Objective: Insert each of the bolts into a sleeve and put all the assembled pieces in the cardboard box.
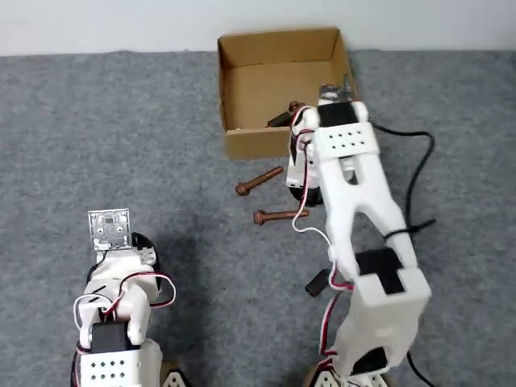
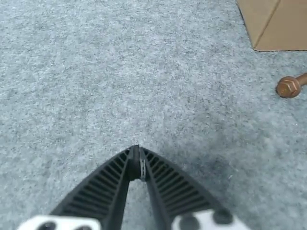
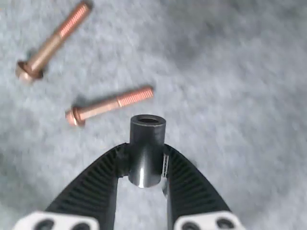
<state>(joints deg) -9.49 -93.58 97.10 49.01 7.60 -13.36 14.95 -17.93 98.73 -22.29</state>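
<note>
Grey, carpet-like table (image 1: 113, 137). Resting on it toward the far edge: an open cardboard box (image 1: 256, 143). Just in front of the box, lying flat and apart: a slanted bolt (image 1: 260, 181), a level bolt (image 1: 276, 215).

A grey, short-piled carpet (image 1: 121, 145) is spread under everything in view. A plain white wall (image 1: 97, 24) is seen along its far edge. Soft, blurred shadows are cast on the carpet by even light.

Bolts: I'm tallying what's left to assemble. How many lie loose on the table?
2. The farther bolt lies just in front of the cardboard box; the nearer bolt lies beside the right arm. Others could be hidden under that arm.
</note>
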